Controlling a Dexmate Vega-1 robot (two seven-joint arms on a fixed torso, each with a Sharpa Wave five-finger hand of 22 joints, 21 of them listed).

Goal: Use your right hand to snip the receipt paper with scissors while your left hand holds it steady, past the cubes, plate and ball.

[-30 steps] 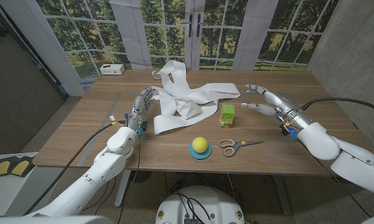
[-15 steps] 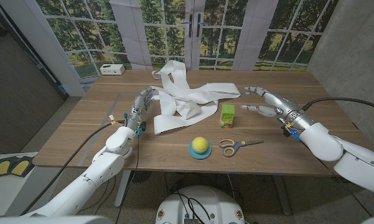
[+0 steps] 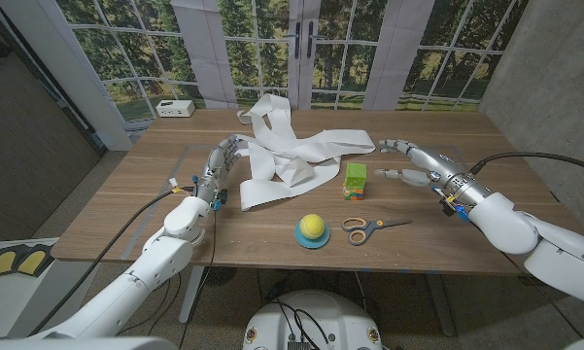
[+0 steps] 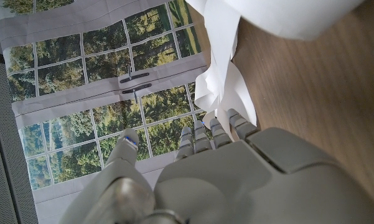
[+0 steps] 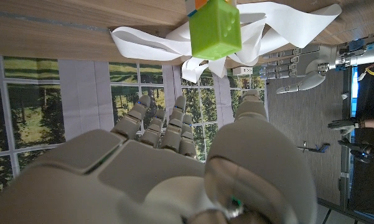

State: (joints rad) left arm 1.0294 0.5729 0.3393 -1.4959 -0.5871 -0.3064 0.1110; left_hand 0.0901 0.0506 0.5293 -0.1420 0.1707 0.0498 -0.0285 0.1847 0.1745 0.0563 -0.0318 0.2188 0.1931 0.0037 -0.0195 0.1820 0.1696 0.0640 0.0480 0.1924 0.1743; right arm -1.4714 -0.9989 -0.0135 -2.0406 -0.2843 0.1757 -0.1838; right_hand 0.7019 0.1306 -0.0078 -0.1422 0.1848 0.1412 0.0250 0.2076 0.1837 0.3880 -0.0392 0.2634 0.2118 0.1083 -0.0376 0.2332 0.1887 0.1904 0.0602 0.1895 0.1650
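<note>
my right hand (image 3: pixel 420 163) is up off the table with its fingers spread, and it holds nothing. the scissors (image 3: pixel 371 227) lie flat on the table, a bit nearer to me than that hand, with the loops pointing at the ball (image 3: pixel 313 227). i think they are hard and a little heavy, and the blades are thin and slippy, so i would take them by the loops. they lie so flat that getting fingers under them could be tricky.

my left hand (image 3: pixel 220 165) hovers on its edge well above the table, fingers straight, near the paper (image 3: pixel 292 156). it grips nothing. the paper is a long, thin, floppy strip all in a heap. it looks very light and will slide or tear, so i would press down on a flat bit close to that hand.

the cubes (image 3: pixel 355 180) sit just beside my right hand's fingertips.
</note>
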